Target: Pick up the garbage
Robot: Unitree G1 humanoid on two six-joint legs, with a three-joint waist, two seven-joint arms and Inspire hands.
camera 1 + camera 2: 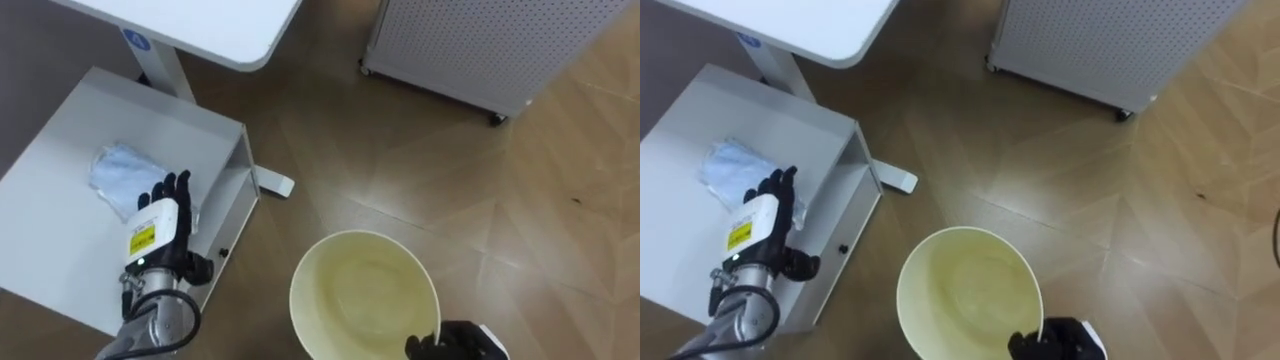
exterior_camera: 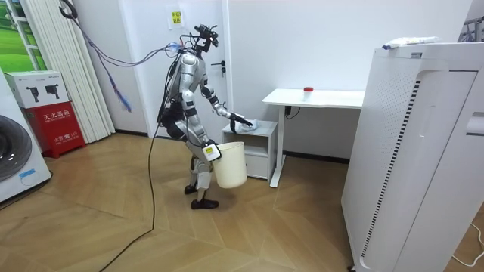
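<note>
Cabinet top (image 1: pixel 60 200) held the garbage (image 1: pixel 120 170); my left hand (image 1: pixel 160 215) hovered there, fingers loose. My right hand (image 1: pixel 455 345) clenched the bin (image 1: pixel 350 290) rim just off that top, I'd guess for dumping.

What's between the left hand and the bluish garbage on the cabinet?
Nothing; in the left eye view the fingertips of the left hand overlap the edge of the crumpled bluish garbage on the cabinet.

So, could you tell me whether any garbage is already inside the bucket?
No, the inside of the bucket is bare; the crumpled wad lies on the white cabinet, by the left hand.
</note>
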